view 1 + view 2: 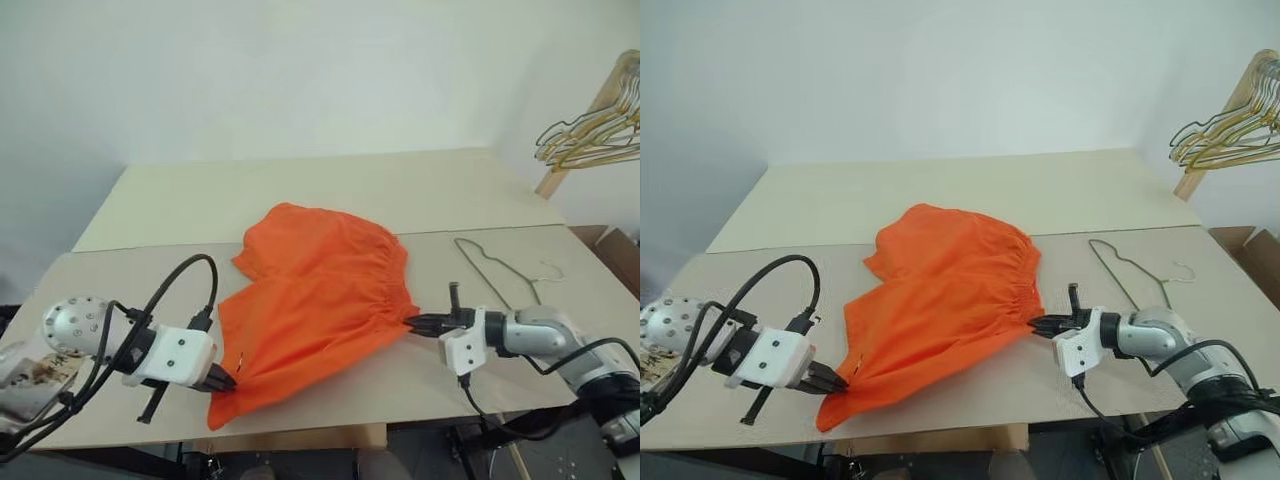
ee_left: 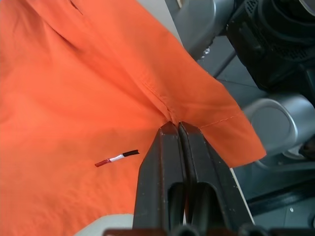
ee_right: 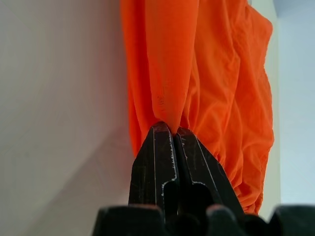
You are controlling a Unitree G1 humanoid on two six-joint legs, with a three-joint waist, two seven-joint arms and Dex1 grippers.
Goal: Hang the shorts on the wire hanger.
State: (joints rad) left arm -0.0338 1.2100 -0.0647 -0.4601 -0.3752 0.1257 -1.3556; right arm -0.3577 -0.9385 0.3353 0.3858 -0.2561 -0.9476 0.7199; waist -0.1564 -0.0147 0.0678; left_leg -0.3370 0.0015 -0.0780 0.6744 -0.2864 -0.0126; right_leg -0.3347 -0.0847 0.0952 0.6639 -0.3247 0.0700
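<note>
The bright orange shorts [image 1: 315, 295] lie spread on the pale table [image 1: 330, 190], gathered waistband toward the right. My left gripper [image 1: 230, 381] is shut on the fabric by a leg hem near the table's front edge; the left wrist view shows its fingers [image 2: 167, 162] pinching a seam of the shorts [image 2: 74, 98]. At the waistband's near end, my right gripper [image 1: 412, 322] is shut on the shorts, and the right wrist view has orange folds [image 3: 197, 73] rising out of its closed fingers [image 3: 157, 157]. The thin grey wire hanger [image 1: 497, 275] lies flat on the table right of the shorts.
A bunch of gold and grey wire hangers [image 1: 595, 135] hangs on a wooden rod at the far right. A cardboard box [image 1: 615, 250] stands beyond the table's right edge. Bare table stretches behind the shorts.
</note>
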